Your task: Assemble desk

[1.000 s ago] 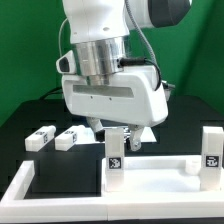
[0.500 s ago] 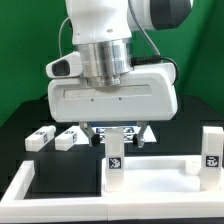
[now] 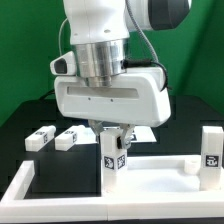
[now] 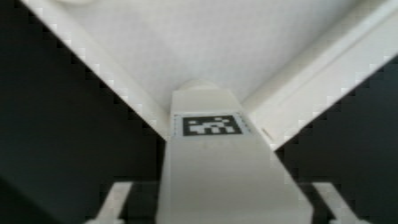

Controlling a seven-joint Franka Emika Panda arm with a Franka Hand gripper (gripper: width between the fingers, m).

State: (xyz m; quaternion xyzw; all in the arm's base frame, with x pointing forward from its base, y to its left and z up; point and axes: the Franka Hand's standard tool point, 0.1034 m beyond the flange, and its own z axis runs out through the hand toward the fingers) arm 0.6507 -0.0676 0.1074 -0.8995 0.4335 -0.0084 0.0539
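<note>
The gripper (image 3: 113, 140) is straddling an upright leg (image 3: 112, 166) bearing a black-and-white tag (image 4: 214, 125) at the tabletop (image 3: 155, 162) corner. It is clamping the leg. Two loose legs (image 3: 40, 137) (image 3: 68, 138) are lying at the exterior view's left.

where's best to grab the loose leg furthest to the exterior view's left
Pinch the leg across its long side faces near mid-length, coming straight down from above. It lies flat on the table, so its underside is blocked, and its narrow square section suits two fingers.

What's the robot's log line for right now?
gripper: over upright leg | leg: standing at tabletop corner | grip: clamped | spare legs: two lying
</note>
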